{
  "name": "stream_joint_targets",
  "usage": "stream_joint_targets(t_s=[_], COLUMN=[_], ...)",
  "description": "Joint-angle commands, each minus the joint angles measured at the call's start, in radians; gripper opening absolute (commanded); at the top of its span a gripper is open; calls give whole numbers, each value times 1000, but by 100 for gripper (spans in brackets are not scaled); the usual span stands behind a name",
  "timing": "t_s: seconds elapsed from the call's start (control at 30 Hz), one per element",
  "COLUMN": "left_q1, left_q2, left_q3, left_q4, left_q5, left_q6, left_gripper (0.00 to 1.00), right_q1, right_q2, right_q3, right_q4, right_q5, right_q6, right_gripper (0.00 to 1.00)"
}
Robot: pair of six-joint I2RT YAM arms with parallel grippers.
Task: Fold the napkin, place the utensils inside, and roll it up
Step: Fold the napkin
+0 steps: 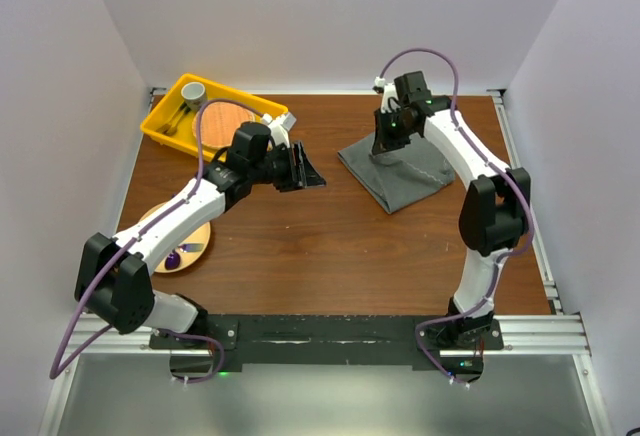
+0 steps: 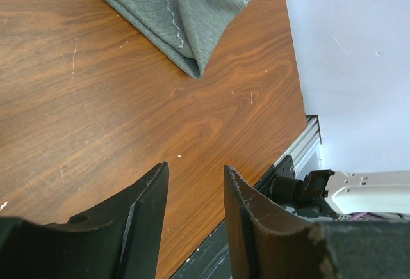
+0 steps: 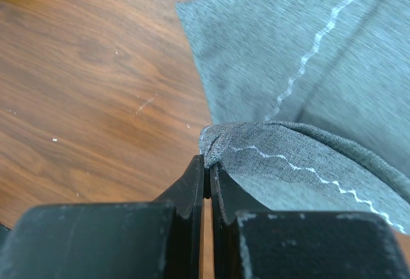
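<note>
The grey-green napkin [image 1: 400, 171] lies folded on the table right of centre, its pale wavy stitch line showing in the right wrist view [image 3: 301, 68]. My right gripper [image 1: 385, 141] is shut on a corner of the napkin [image 3: 221, 141] and holds that corner lifted over the cloth. My left gripper [image 1: 305, 169] is open and empty above bare wood to the left of the napkin; the napkin's folded tip shows at the top of the left wrist view [image 2: 186, 29]. Utensils lie in the yellow tray [image 1: 165, 128] and a purple one on the plate at front left [image 1: 176, 256].
The yellow tray at the back left holds a wooden plate [image 1: 232, 121], a small cup [image 1: 193, 91] and utensils. A tan plate [image 1: 190, 241] lies at the front left under my left arm. The metal table rail [image 2: 301, 151] runs along the right edge.
</note>
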Motion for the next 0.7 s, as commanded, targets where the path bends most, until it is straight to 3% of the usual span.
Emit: stream_joint_targets(t_s=[0.0, 0.67], left_q1=[6, 14], left_q2=[-15, -7], left_q3=[40, 46], left_q4=[-10, -15], left_q5=[8, 12], left_q6=[21, 30], left_gripper=[45, 45], right_q1=[18, 53], right_q2=[39, 224], right_q3=[72, 224], right_q4=[16, -29], right_q5=[-43, -66], right_q6=[-22, -57], right_gripper=[0, 0])
